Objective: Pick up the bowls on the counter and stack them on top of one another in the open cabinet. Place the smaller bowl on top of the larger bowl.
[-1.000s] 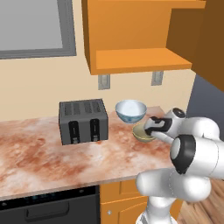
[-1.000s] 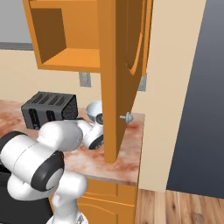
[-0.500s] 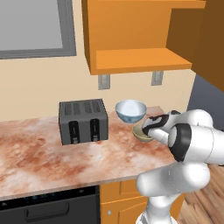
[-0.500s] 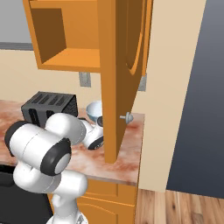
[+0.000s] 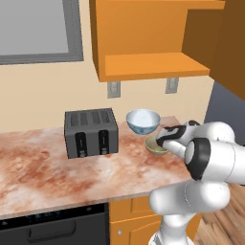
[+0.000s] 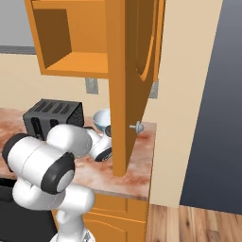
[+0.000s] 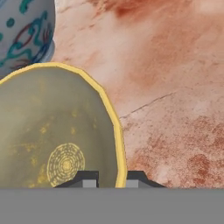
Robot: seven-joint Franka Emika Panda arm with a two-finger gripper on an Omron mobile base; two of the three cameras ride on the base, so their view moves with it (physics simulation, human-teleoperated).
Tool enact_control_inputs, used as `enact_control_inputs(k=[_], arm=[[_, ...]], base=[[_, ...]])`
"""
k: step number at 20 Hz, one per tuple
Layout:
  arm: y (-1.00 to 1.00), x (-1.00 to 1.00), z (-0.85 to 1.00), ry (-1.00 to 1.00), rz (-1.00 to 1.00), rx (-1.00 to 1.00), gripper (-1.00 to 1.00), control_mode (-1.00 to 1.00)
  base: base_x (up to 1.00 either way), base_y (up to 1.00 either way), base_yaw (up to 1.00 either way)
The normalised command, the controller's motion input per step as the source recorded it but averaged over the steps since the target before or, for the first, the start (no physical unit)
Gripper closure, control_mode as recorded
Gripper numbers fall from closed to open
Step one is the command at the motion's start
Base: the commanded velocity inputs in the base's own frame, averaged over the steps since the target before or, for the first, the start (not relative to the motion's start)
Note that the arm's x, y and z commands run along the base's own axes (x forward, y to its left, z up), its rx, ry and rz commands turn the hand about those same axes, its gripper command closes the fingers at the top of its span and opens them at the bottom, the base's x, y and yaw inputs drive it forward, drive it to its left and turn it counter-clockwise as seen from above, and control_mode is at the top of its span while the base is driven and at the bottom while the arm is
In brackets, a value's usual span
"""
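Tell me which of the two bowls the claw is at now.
The smaller olive-tan bowl: its yellow rim passes between the claw fingertips. The white-and-blue bowl stands just beyond it, untouched.

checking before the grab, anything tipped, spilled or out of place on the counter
Nothing stands out. The smaller bowl and larger bowl sit upright on the counter beside the toaster; the gripper straddles the smaller bowl's rim.

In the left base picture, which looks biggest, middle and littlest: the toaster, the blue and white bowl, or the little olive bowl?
1. The boxy dark grey toaster.
2. The wide white-and-blue patterned bowl.
3. The small olive-tan bowl, partly hidden by the robot's hand, but clearly littlest.
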Motion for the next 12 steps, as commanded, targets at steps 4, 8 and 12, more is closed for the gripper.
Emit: enact_control_inputs(k=[4, 8, 12], arm=[[0.00, -0.10, 0.22, -0.09, 0.00, 0.00, 1.00, -1.00], [0.00, -0.09, 0.20, -0.06, 0.00, 0.00, 1.00, -1.00], [0.00, -0.05, 0.21, -0.02, 0.00, 0.00, 1.00, -1.00]], base=[[0.00, 0.00, 0.00], [0.00, 0.00, 0.00], [0.00, 0.00, 0.00]])
